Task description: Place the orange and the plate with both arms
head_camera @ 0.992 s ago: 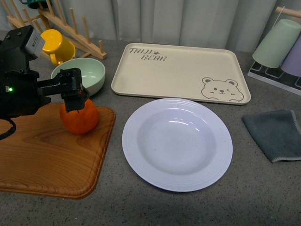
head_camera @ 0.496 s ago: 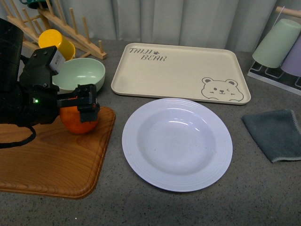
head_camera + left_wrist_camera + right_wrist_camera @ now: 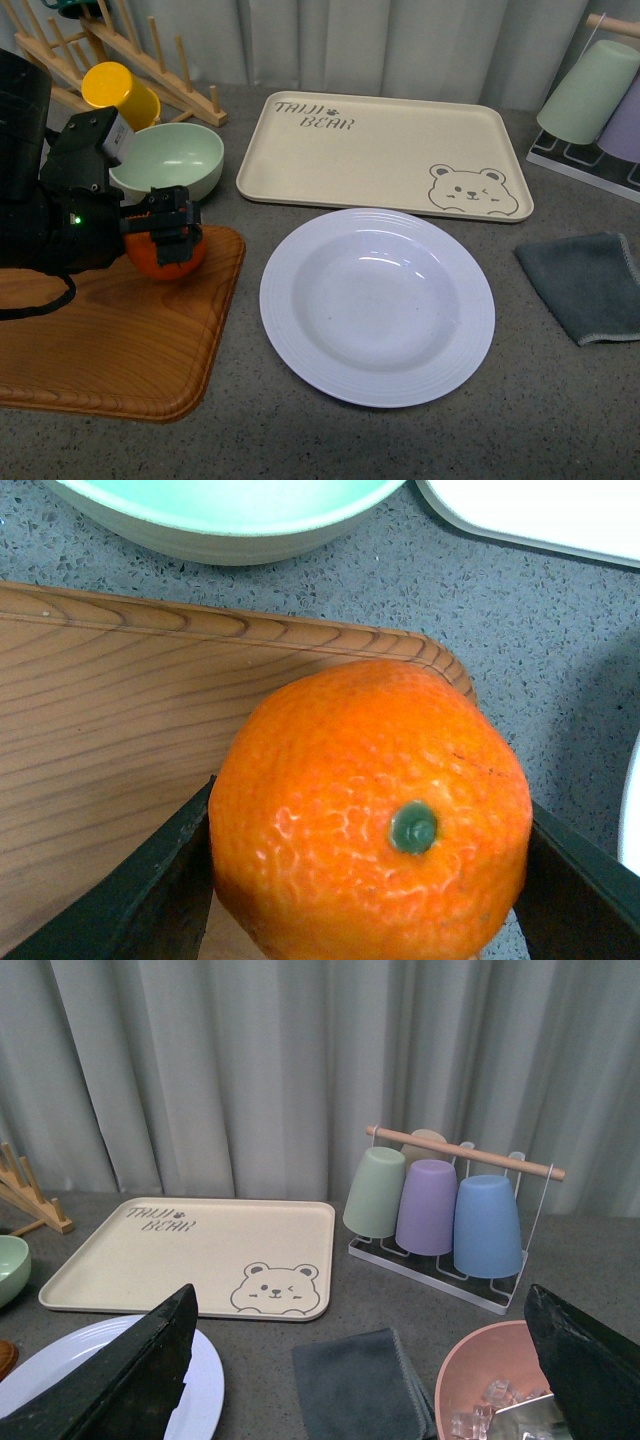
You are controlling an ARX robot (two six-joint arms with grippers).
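The orange (image 3: 166,257) sits on the far right corner of a wooden board (image 3: 100,340). My left gripper (image 3: 172,238) is shut on it, one finger on each side. In the left wrist view the orange (image 3: 370,810) fills the jaws, green stem dot facing the camera. The pale lavender-white plate (image 3: 377,304) lies empty on the counter to the right of the board. Its edge shows in the right wrist view (image 3: 200,1400). My right gripper (image 3: 365,1380) is open and empty, held high above the counter, out of the front view.
A pale green bowl (image 3: 168,162) and a yellow mug (image 3: 120,92) stand behind the board by a wooden rack (image 3: 150,55). A beige bear-print tray (image 3: 385,152) lies behind the plate. A grey cloth (image 3: 588,285), a cup rack (image 3: 440,1210) and a pink bowl (image 3: 480,1380) are at the right.
My left gripper has come down over the orange and shut on it. The orange has shifted slightly left and back on the board.
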